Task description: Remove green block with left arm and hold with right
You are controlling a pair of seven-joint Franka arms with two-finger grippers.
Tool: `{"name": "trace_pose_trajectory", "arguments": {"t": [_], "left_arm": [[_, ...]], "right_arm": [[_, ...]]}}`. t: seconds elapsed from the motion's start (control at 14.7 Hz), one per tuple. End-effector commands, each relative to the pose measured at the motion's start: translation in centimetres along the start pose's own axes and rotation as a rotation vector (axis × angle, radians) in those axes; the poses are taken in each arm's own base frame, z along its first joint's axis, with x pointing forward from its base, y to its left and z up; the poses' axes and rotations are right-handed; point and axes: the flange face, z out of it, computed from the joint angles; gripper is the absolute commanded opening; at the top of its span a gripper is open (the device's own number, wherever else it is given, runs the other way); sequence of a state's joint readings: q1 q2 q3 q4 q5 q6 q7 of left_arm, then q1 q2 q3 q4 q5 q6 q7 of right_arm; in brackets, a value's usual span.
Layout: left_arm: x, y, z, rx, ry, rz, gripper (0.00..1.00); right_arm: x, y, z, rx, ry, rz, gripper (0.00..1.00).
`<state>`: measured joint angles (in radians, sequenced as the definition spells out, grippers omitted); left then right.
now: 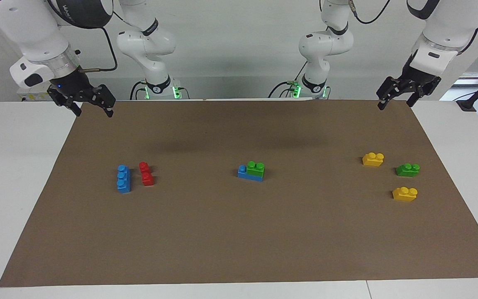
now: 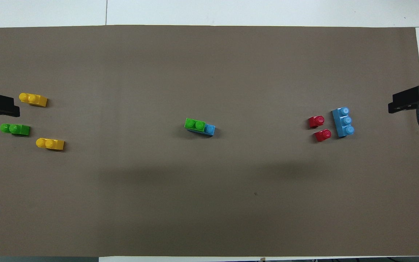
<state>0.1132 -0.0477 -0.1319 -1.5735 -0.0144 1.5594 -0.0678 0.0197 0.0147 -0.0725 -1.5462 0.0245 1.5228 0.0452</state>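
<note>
Both sets of jaws stand wide open and hold nothing. Up at the right of the facing view, the left gripper [image 1: 396, 99] hangs above the brown mat's [image 1: 239, 232] corner; the right gripper [image 1: 91, 106] (a small blue light at its wrist) hangs at the upper left, over the mat's other corner nearest the robots. At the centre of the frame, the green block [image 1: 255, 168] sits stacked on a blue brick [image 1: 245, 173]. At the right, a second green brick [image 1: 407, 170] lies between two yellow bricks [image 1: 373, 159].
</note>
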Motion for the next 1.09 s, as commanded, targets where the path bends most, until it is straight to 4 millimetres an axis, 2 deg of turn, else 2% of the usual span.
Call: {"name": "trace_pose_trajectory", "arguments": {"t": [0.0, 0.75, 1.02], "left_arm": [[-0.8, 0.0, -0.2, -0.011, 0.008, -0.005, 1.00], [-0.9, -0.2, -0.2, -0.011, 0.005, -0.009, 1.00], [-0.9, -0.2, -0.3, -0.011, 0.007, -0.011, 1.00]], "right_arm": [[0.4, 0.0, -0.1, -0.021, 0.013, 0.010, 1.00], [0.0, -0.1, -0.2, -0.009, 0.002, 0.013, 1.00], [-1.2, -1.5, 0.0, -0.002, -0.062, -0.086, 1.00]]}}
